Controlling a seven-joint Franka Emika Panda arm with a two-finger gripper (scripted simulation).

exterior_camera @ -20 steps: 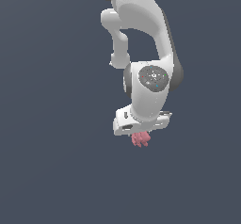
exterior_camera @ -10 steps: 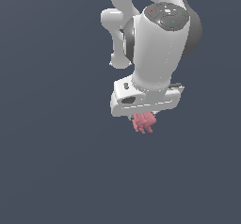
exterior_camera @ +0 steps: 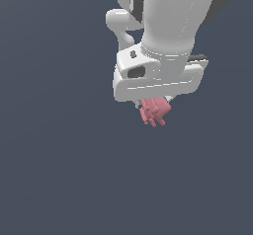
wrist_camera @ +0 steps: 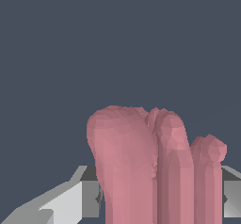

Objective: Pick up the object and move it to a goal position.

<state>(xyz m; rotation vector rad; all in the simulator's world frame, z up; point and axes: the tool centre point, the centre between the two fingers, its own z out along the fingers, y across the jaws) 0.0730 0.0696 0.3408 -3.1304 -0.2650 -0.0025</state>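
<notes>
The object (exterior_camera: 154, 111) is a small pink lumpy thing of several curved finger-like lobes. It hangs under my white gripper (exterior_camera: 155, 104) in the exterior view, held clear of the dark surface. In the wrist view the pink object (wrist_camera: 141, 166) fills the space between my two grey fingers (wrist_camera: 89, 192), which press on its sides. The gripper is shut on it. The fingertips are mostly hidden behind the hand in the exterior view.
The white arm (exterior_camera: 168, 26) rises above the hand toward the exterior view's top. Around it there is only a plain dark grey ground (exterior_camera: 59, 170).
The arm has lifted the pink object and come nearer the exterior camera, so hand and object look larger. The grip has not changed.
</notes>
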